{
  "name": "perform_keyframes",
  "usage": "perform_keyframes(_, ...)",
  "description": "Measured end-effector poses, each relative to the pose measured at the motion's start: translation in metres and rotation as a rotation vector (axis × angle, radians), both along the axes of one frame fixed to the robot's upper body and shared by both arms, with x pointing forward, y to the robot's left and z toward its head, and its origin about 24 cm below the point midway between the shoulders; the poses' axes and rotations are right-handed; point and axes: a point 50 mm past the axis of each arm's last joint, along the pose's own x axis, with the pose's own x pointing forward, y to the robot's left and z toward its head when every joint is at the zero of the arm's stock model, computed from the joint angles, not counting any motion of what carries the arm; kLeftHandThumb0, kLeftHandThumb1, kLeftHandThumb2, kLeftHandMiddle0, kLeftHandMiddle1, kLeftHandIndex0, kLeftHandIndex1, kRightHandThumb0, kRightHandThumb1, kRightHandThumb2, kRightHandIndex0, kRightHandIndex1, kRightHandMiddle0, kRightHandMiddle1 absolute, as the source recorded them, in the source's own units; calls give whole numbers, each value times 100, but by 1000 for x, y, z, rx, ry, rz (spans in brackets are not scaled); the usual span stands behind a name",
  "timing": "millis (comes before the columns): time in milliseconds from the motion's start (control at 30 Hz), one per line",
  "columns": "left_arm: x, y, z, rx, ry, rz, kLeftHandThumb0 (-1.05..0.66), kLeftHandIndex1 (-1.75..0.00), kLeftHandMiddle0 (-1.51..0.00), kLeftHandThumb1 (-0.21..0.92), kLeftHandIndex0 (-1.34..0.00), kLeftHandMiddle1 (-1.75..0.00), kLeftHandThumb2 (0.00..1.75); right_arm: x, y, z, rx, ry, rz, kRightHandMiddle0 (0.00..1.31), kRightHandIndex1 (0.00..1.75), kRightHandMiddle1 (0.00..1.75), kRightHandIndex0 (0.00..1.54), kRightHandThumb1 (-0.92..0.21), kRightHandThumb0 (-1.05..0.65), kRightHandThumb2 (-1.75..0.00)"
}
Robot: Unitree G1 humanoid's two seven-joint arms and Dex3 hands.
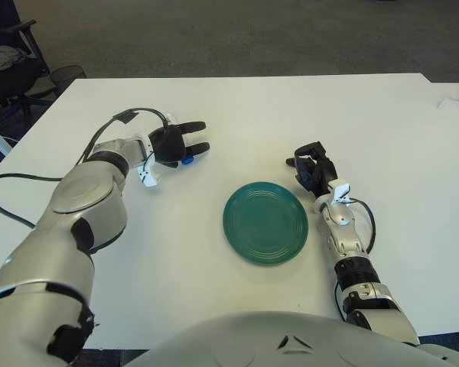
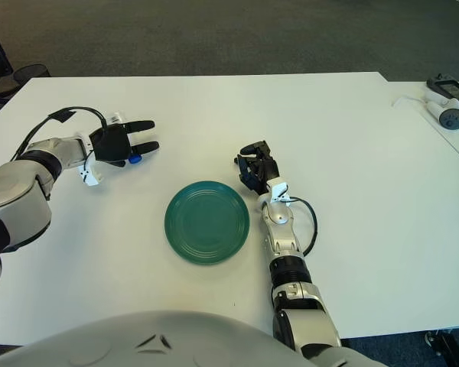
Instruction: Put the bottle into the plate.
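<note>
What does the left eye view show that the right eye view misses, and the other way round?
Only the left eye view: most of a black office chair off the table's far left corner. Only the right eye view: a grey handheld device near the table's right edge. Both: the round green plate empty on the white table, the left hand beyond the plate's left with its fingers open by something with a blue cap, likely the bottle, and the right hand idle just right of the plate.
</note>
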Motion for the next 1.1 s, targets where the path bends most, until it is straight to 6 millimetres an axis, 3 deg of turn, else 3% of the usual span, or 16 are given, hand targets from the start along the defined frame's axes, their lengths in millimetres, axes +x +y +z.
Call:
perform_keyframes(500,3,-22,-7,-55,-18,63,-75,-23,-4,92,0,-1,71,-6,-2,-2,0,-18,-4,20,107,175,40,-92,-35,-52)
perform_keyframes(1100,3,-20,-9,-106,-22,112,-76,-31,-6,92,0,-1,68,-11,-3,-3,2,-15,-4,20,107,175,39,-92,-35,-52)
